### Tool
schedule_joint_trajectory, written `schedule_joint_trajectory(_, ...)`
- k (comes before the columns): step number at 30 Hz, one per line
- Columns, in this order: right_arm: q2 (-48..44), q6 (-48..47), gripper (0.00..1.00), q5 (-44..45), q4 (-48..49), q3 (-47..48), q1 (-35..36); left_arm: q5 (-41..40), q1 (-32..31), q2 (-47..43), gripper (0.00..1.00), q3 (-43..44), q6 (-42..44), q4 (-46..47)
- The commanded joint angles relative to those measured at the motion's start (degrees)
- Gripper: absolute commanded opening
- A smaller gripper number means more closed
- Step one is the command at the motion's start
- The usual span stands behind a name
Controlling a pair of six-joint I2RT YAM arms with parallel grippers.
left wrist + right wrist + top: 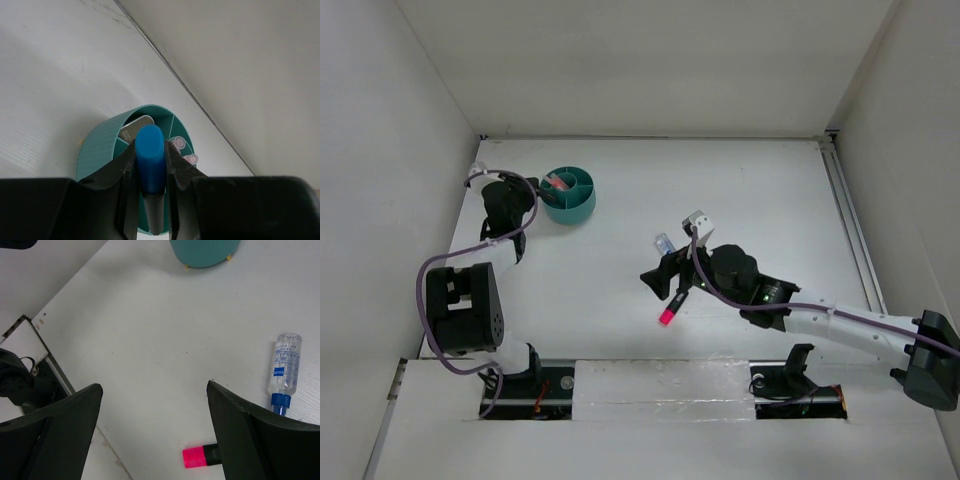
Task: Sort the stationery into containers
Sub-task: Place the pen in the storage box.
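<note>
Listing first: blue marker (149, 150), pinched between the two fingers (179, 172) of the left gripper (542, 190), jaws pressed in against its sides, rounded blue end turned up toward the wrist camera, lower end hidden. Whether touching anything below or hanging free: cannot tell.

Directly under that gripper: round teal tub (97, 152), ribbed on the outside, split by inner dividers into compartments. In the compartment just beyond the fingertips: grey-beige eraser (136, 125). In the compartment beyond and to the right of the fingertips: ends of two salmon-pink pens (177, 144), reaching up to the rim.

Next: black highlighter (197, 457) with pink cap, lying flat on the white table (150, 330), under the gap of the right gripper (152, 390), close to the finger (250, 435) at the right of the wrist view, black end hidden behind it. Contact with that finger: not determinable. Right gripper spread wide, gripping nothing, hanging over the table.

Further out: clear tube (285, 370) with blue cap and blue label, lying flat on the table, outside and ahead of that same right-hand finger, cap end pointing back toward it, apart from the highlighter. Far ahead of the right gripper, at the top edge of its wrist view: the teal tub again, well apart from both loose items.
</note>
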Motion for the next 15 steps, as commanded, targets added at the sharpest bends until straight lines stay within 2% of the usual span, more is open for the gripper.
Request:
schedule_joint_trajectory(1,-0.30,-0.14,0.91,-0.44,1.58,1.32,-0.34,0.07,0.35,0.22,0.00,-0.60,0.37,5.20)
schedule_joint_trajectory(15,-0.30,-1.28,0.91,-0.44,1.58,1.32,-0.34,0.60,0.35,3.65,0.02,-1.13,0.37,7.67)
